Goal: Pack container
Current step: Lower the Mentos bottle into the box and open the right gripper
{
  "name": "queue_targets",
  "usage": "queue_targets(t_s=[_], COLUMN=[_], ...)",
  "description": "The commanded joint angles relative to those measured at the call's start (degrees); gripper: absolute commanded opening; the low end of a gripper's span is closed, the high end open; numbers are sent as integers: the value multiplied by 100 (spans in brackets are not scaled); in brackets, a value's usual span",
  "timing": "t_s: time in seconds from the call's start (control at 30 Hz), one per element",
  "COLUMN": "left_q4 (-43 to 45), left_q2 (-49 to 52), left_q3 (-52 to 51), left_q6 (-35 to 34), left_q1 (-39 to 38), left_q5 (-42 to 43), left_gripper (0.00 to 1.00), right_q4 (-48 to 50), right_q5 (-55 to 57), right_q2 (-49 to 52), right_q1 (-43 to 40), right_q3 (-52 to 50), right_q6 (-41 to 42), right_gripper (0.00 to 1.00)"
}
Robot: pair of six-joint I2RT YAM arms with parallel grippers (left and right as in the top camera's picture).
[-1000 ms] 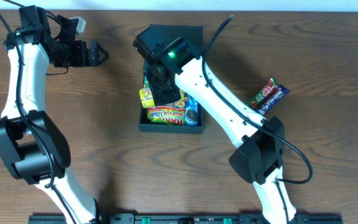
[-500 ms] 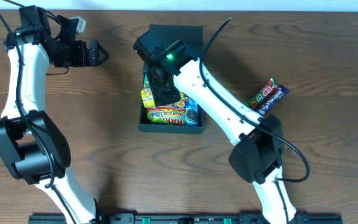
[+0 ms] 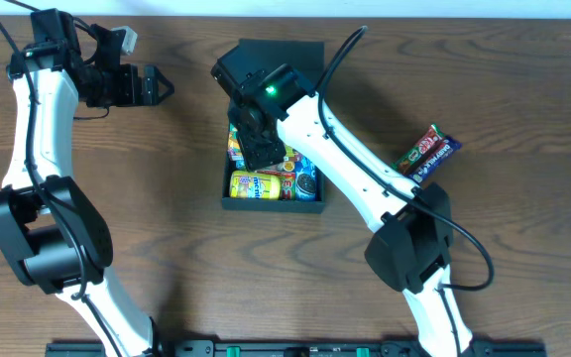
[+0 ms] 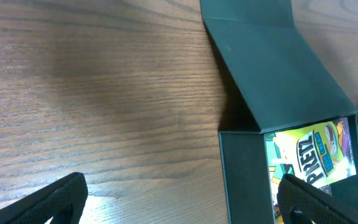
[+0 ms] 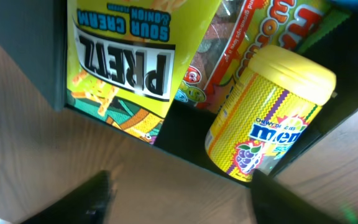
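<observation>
The box [image 3: 271, 207] seems light, stiff cardboard, best gripped by a side wall or its flap [image 3: 297, 50], and the left claw [image 4: 185, 202] and right claw [image 5: 182, 196] are both spread and empty.

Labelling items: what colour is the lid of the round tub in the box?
Yellow. The lid shows best in the right wrist view.

Container [image 3: 271, 206] dark teal-black; tub [image 5: 269, 106] yellow (purple zigzag stripes).

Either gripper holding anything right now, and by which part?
Nothing held. Right gripper open over the dark teal-black cardboard box, yellow cylindrical tub lying inside; left gripper open above the wooden table.
</observation>
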Motion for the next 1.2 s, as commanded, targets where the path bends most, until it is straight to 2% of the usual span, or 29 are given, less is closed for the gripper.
queue_targets(t_s=[0.0,0.1,0.2,0.33,0.4,0.5,0.6,0.77,0.97,1.17], left_q4=[-2,-4,-9,-7,-4,-4,-17,-70,-68,-70], left_q2=[-122,-122,-122,-122,-122,-125,-122,-122,-122,-122], left_q3=[131,131,131,131,131,131,131,131,131,131], left_q6=[-26,-26,-26,-26,-26,-26,-26,-22,-20,-20], left_q1=[24,24,24,24,24,20,20,20,20,20], left_q5=[42,39,39,39,39,39,37,35,-2,-4], left_gripper=[98,98,98,98,98,98,98,98,98,98], right_q4=[-22,-28,-63,-13,-9,-59,-162,-243,0,811], right_q5=[116,111,42,-868,-1292,-1593,-1648,-1943,-2024,-2070], right_q2=[15,-70,-212,-332,-313,-223,-186,-186,-186,-186], right_q1=[-63,-304,-575,-826,-798,-660,-474,-275,-240,-221], right_q3=[4,17,17,17,13,0,-221,-566,-1121,-1696], right_q6=[-52,-916,-2636,-6054,-7320,-9151,-10255,-10876,-10911,-10756], right_gripper=[50,3,2,2,2,1,1,1,1,2])
